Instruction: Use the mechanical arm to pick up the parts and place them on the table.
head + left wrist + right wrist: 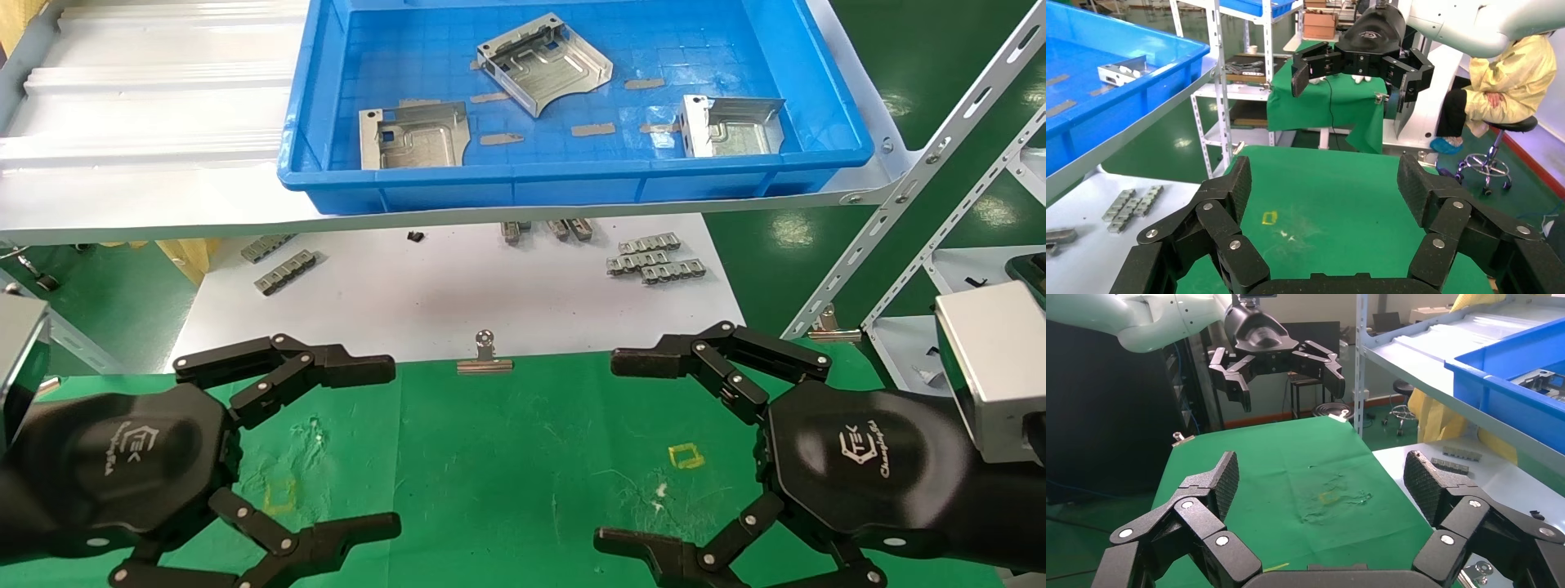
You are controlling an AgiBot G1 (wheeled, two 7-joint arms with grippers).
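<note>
The tabletop (507, 457) is green cloth with white scuffs and two small yellow squares (686, 456). A binder clip (485, 359) pins its far edge. Beyond lies a white sheet (458, 294) bearing grey clip strips (654, 260) in loose clusters.

Both grippers, left (331, 445) & right (658, 449): black hex palms, white logos, silver-screwed link fingers; silver block wrists.
</note>
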